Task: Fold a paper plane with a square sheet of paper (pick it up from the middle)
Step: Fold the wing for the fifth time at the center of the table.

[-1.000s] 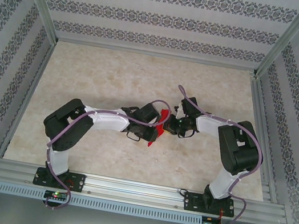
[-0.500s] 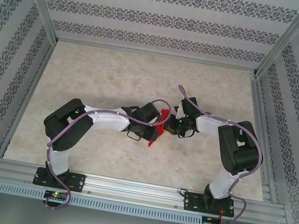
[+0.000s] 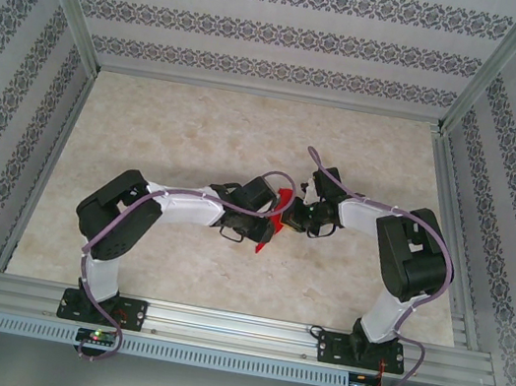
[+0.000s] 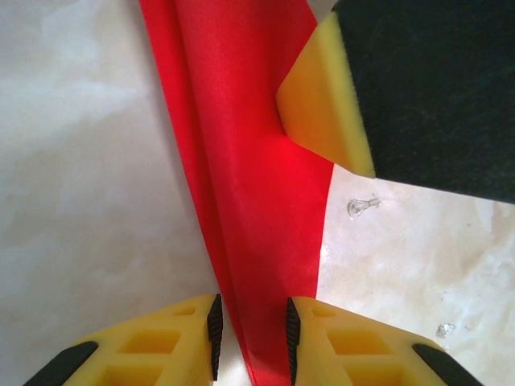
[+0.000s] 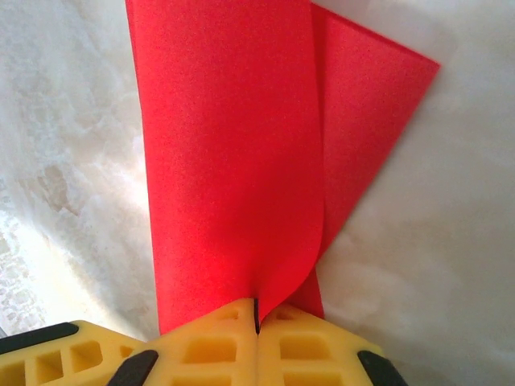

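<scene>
Clenched right pincer (image 5: 257,310) on a curled fold of red paper (image 5: 233,161), pads (image 5: 211,342) pressed tight together over the sheet's edge. Opposite, slightly parted left pincer (image 4: 253,330) astride the same paper's narrow creased end, a sliver of table (image 4: 80,161) between one pad and the sheet. From above, both pincers tip to tip near mid-table, paper between them, one red corner poking out toward the near edge.

The left arm (image 3: 186,205) and right arm (image 3: 366,214) meet over the worktop (image 3: 200,123), left fingers (image 4: 161,346) and right fingers (image 5: 217,338) crowding the folded red paper (image 3: 281,202) from both sides. Bare surface lies beyond and to either side, up to the patterned walls (image 3: 286,33).
</scene>
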{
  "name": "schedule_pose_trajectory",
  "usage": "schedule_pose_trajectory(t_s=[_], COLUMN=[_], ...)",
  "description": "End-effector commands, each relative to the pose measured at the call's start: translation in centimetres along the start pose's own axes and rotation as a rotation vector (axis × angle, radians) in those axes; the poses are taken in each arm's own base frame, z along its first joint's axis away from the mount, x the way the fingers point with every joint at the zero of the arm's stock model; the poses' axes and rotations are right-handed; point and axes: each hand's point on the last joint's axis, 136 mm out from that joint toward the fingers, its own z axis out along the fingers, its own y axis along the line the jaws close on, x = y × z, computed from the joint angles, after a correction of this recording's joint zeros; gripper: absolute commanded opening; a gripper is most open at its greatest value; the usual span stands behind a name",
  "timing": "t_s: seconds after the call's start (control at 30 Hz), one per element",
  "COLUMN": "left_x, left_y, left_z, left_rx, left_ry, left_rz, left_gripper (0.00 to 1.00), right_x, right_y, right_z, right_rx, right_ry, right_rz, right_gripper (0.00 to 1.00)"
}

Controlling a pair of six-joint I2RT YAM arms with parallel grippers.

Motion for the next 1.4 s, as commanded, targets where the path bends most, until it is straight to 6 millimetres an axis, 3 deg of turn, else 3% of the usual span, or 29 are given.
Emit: schedule_pose_trajectory(t_s=[0.0,0.33,0.53,0.8,1.07,1.17,1.37], left_x=[0.6,1.5,2.2,3.4,3.8,3.8,3.9], left_y=[1.4,3.2,3.8,5.1,5.3,5.3,4.9], left_z=[0.7,1.3,1.8,2.5,2.9,2.9,3.0], left_rx=[-0.06,-0.151,-0.173,-0.213,-0.215,-0.207,-0.177], left_ry=[0.034,0.076,0.106,0.134,0.137,0.13,0.116], left_rz=[0.009,0.035,0.049,0.066,0.072,0.067,0.064], left_gripper=[0.3,0.24,0.22,0.21,0.2,0.2,0.19], right_x=[1.5,1.0,0.3,-0.9,-1.0,-1.3,-2.6], right_y=[-2.6,-1.0,0.7,1.6,4.1,5.2,5.0], right_z=[1.1,0.7,-0.2,-3.7,-6.5,-6.1,-2.9], right_rx=[0.094,0.04,0.0,-0.023,-0.151,-0.23,-0.3], right_ry=[0.043,0.027,-0.008,-0.091,-0.132,-0.137,-0.112], right_rz=[0.042,0.029,0.006,-0.009,0.011,0.043,0.12], right_gripper=[0.02,0.03,0.15,0.23,0.16,0.12,0.07])
